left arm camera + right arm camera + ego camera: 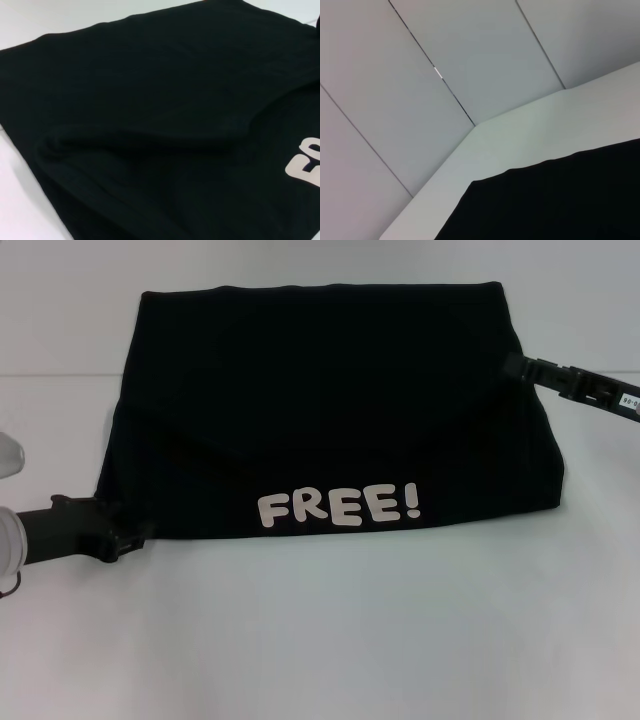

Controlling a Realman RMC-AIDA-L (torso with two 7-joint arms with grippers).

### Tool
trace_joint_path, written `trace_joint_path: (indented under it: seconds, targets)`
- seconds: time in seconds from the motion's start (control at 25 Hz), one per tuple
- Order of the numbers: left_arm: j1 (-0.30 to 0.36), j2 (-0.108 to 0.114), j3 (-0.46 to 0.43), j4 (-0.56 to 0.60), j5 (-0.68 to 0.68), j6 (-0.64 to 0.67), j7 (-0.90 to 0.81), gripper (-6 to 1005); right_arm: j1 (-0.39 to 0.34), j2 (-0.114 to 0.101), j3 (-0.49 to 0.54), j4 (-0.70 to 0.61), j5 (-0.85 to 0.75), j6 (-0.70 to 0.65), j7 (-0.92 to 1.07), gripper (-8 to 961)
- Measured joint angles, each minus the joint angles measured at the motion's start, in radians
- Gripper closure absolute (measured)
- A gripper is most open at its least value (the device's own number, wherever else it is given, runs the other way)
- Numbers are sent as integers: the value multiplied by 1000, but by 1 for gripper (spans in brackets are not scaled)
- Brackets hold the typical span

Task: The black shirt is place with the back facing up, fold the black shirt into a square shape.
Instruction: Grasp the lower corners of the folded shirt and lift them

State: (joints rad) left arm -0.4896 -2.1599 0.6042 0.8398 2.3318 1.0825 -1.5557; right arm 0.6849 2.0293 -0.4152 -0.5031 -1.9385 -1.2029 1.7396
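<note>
We find the left gripper (135, 537) low at the near left corner of the black shirt (330, 405), its tip touching the fabric edge there; we cannot tell whether it is open or closed. From its wrist view we see only the shirt (150, 125) filling the picture, with a soft ridge of cloth across it and part of a white letter at one side. The right gripper (515, 366) sits at the far right edge of the shirt, its tip meeting the cloth where a fold line runs in; again we cannot tell its state. Its wrist view shows a corner of the shirt (560, 200) on the white table (520, 135), with pale wall panels (420, 75) behind.

The shirt lies between the two grippers on the table (320, 640), already folded into a wide, roughly rectangular shape, with a flap crossing its middle. The white word "FREE!" (338, 507) runs along its near edge.
</note>
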Motion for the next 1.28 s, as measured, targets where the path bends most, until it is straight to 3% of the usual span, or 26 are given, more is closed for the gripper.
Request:
trace_joint_path:
  seconds: [0.4, 0.6, 0.8, 1.0, 1.28]
  targets:
    - [-6, 7, -6, 1, 0, -5, -7, 664, -9, -9, -8, 1, -3, -3, 13, 231]
    - [-7, 6, -4, 5, 0, -4, -7, 892, -11, -13, -8, 1, -5, -5, 15, 232]
    - [-8, 6, -7, 12, -3, 4, -8, 967, -14, -26, -12, -1, -25, -9, 31, 233]
    - [-7, 7, -9, 21, -8, 25, -8, 968, -19, -60, -14, -9, -116, -8, 121, 234]
    - [-10, 7, -12, 21, -3, 15, -32, 966, -30, -63, 4, -14, -115, -2, 121, 235]
